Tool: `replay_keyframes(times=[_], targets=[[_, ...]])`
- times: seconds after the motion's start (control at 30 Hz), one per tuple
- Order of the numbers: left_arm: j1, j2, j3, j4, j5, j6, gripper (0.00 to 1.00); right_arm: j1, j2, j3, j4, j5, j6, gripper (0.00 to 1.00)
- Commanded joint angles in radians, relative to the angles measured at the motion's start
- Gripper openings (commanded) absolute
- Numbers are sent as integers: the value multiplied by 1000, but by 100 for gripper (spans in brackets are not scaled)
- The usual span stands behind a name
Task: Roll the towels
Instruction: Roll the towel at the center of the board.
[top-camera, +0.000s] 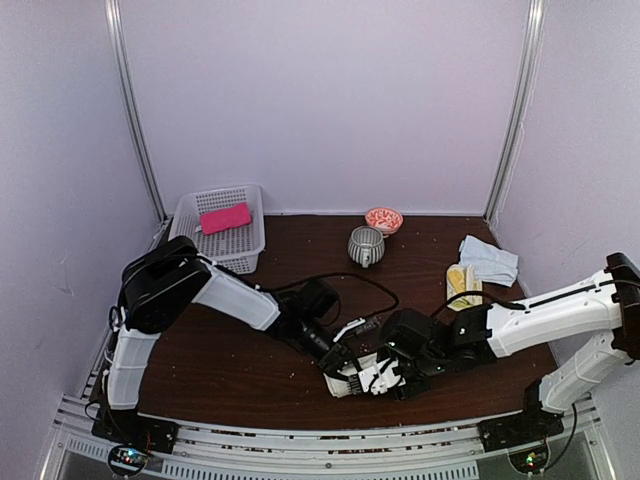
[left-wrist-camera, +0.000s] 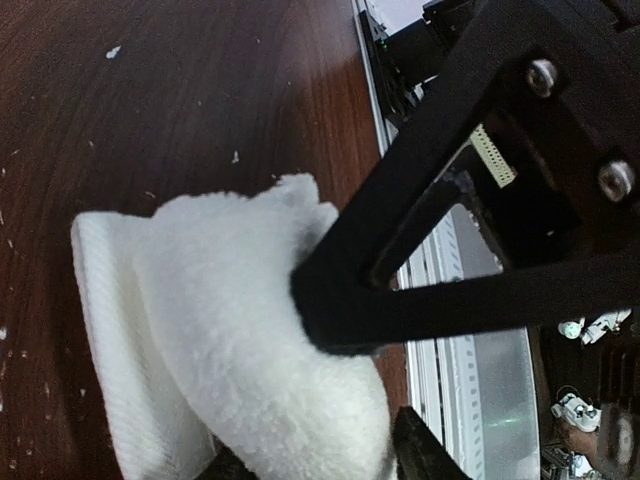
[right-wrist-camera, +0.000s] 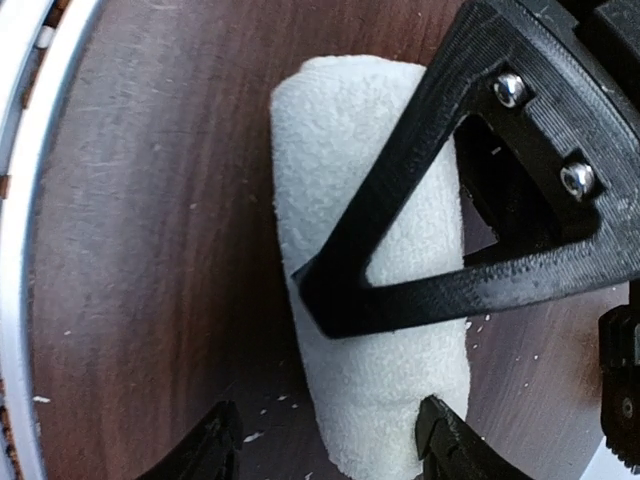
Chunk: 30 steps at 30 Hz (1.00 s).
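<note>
the white towel (top-camera: 346, 386) lies rolled on the dark wooden table (top-camera: 230, 360), right where the 2 grippers meet, close to the table's near edge.

the left gripper (top-camera: 345, 363) comes at it from one side. in its wrist view the roll (left-wrist-camera: 230, 340) sits between its fingers, with the gripper's black bracket over the fluffy cloth. the jaws stand partly apart, but i cannot tell whether they pinch the towel or only rest on it.

the right gripper (top-camera: 388, 377) faces the left one across the roll. in its wrist view its jaws are wide apart, and the roll (right-wrist-camera: 370, 330) runs lengthwise under the black bracket to between the fingers, by the right one. the cloth shows no dent, so it has hold of nothing.

well beyond the left gripper and off to its left, a pink towel (top-camera: 225, 217) lies in a white basket (top-camera: 248, 250). straight beyond both grippers stand a striped cup (top-camera: 366, 245) and, behind it, a small patterned bowl (top-camera: 384, 219). beyond the right gripper, beside its arm, lie a yellow towel (top-camera: 462, 285) and a pale blue-grey towel (top-camera: 490, 260), touching each other.
</note>
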Motion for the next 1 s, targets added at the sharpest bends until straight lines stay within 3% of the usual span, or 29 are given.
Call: replay_keyframes(times=[0.0,0.07,0.27,0.4,0.8,0.97], targets=[[-9,78,-42,-182,-120,30,40,16,67,-25,160,123,9,59],[-9,78,-39,-188,-122,36,40,16,91,-30,173,139,5,57],[-2,63,-18,-264,-140,79,42,14,152,-39,135,145,-76,31],[9,-42,-43,-294,-272,99,48,16,191,-4,33,67,-77,22],[39,-390,-221,-243,-747,80,54,8,295,142,-153,-93,20,20],[33,-642,-375,-132,-902,59,54,-39,354,243,-237,-177,37,20]])
